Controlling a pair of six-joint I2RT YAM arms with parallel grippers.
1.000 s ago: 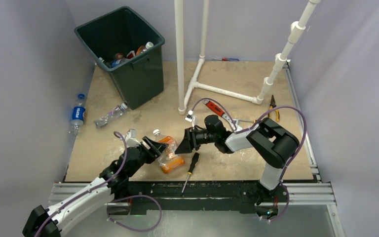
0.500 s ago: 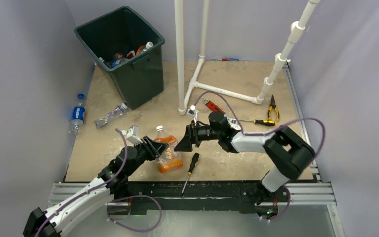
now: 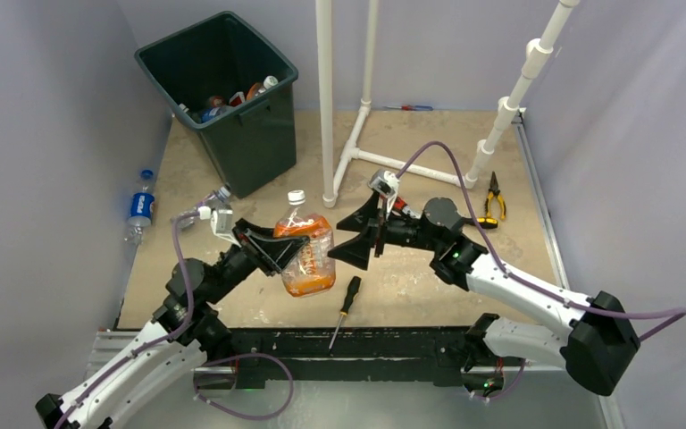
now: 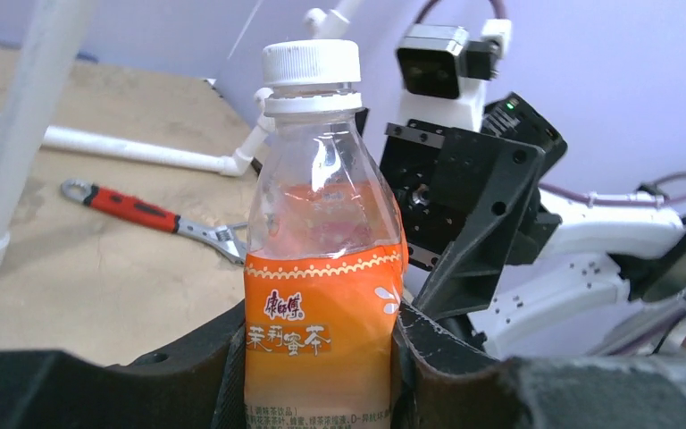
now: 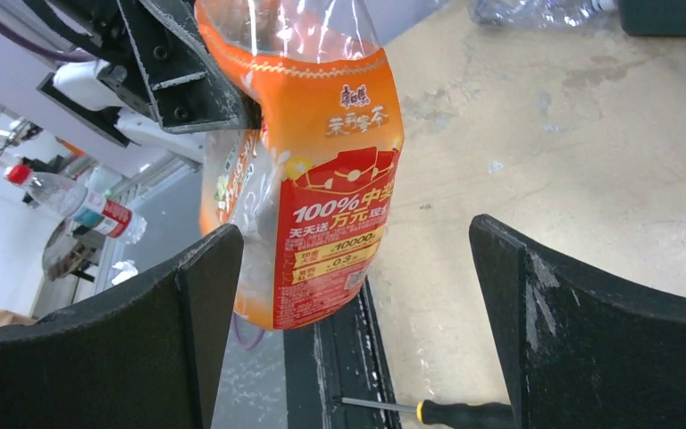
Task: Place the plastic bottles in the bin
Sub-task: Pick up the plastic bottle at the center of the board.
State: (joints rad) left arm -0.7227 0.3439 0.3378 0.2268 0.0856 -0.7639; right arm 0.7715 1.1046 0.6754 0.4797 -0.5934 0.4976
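An orange-labelled plastic bottle [image 3: 306,252] with a white cap hangs upright above the table's front middle. My left gripper [image 3: 291,253] is shut on its labelled middle. In the left wrist view both black fingers press the label of the bottle [image 4: 322,268]. My right gripper [image 3: 335,241] stands open just right of the bottle, apart from it; in the right wrist view the bottle [image 5: 322,179] hangs beyond the wide gap. A clear crushed bottle [image 3: 198,208] and a blue-labelled bottle [image 3: 140,207] lie at the left. The dark bin [image 3: 250,147] at the back left holds several bottles [image 3: 232,100].
A black-and-orange screwdriver [image 3: 347,308] lies near the front edge below the held bottle. White pipe frame [image 3: 326,107] rises behind the grippers. A red wrench [image 4: 134,207] lies on the board under the right arm. Pliers [image 3: 494,192] lie at the right.
The left gripper closed on the orange bottle and lifted it upright off the table. The right gripper let go, opened wide and rose.
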